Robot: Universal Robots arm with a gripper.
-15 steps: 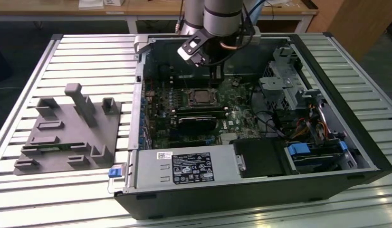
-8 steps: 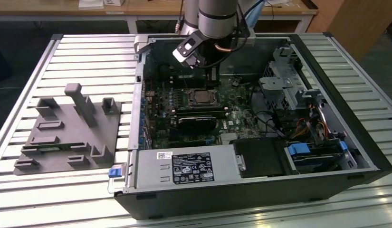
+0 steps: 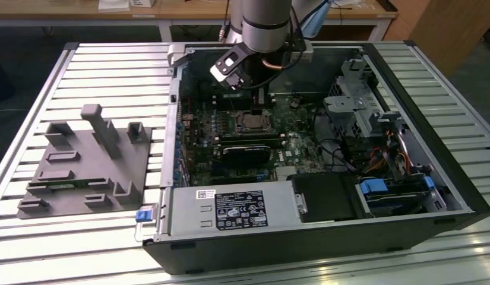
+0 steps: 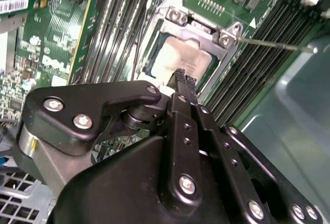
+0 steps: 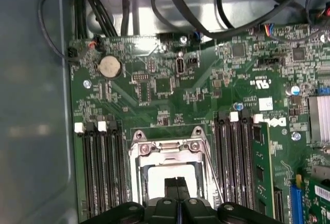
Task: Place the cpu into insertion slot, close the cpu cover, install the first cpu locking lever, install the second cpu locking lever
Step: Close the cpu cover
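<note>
Where the pincer (image 4: 184, 80) hangs inside the open computer case (image 3: 308, 249), its fingertips are pressed together (nothing is held between them). Just beneath the tips the cpu (image 4: 175, 62) is seated in its socket, framed by the cpu cover (image 4: 178, 17) laid flat over it. Beyond the pincer a thin locking lever (image 4: 273, 44) is seen jutting from the cover's corner. The case is borne by a slatted tabletop (image 3: 110, 65).

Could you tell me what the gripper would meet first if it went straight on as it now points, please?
Probably the cpu, lying in its socket within the cpu cover window; the gripper points at its metal top, though the depth between them is unclear.
</note>
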